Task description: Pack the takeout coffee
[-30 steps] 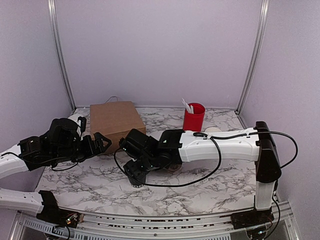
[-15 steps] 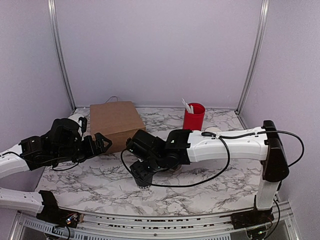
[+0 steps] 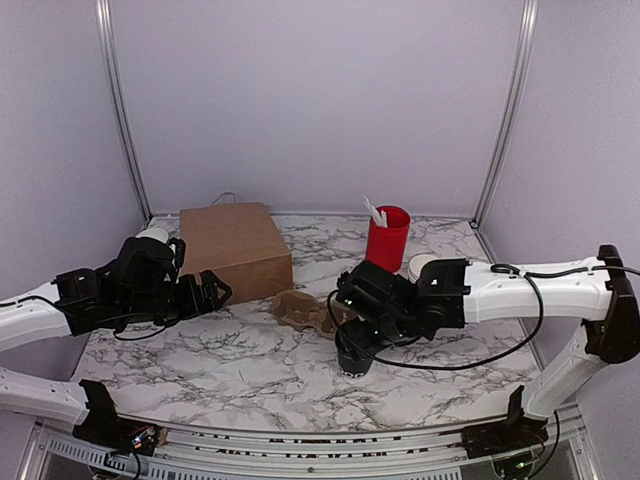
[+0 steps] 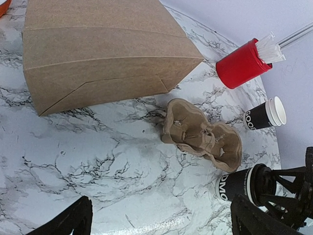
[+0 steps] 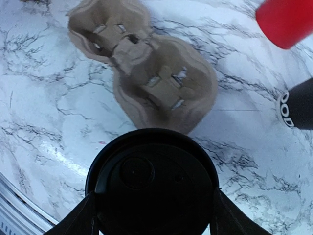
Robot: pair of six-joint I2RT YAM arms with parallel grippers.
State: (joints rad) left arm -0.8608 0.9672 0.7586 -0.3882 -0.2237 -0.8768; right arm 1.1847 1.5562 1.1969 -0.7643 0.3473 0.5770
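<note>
At the near middle of the white marbled table top (image 3: 200,370): the takeout coffee (image 3: 352,358), a small black paper cup with a round black plastic lid, stands upright in my right claw (image 3: 355,345). The claw is part spread and pinches the cup just under the lid, one finger on each flank. In the wrist view the lid fills the lower frame between my fingers (image 5: 80,220). I cannot tell whether the base rests on the table or hangs just above it.

Just beside the cup, on its far-left side, lies the brown moulded-pulp two-well cup carrier (image 5: 146,78), apart from the cup.

Step in hand, as I judge it: carry the cup right, past the carrier, and set it on the table by the stack of cups.
- Lift enough for the base to clear the table.
- Keep the cup plumb so the lid does not pop.
- Lower straight, and release only once the base is on the table. The carrier is light and may skid if nudged.

Further out:
- Brown kraft paper bag (image 3: 235,250), lying at far left.
- My left claw (image 3: 213,290), spread wide and empty, near the bag.
- Tall red cup of white utensils (image 3: 387,235), at the back.
- Stack of lidless black white-rimmed cups (image 4: 261,115), to the right.
</note>
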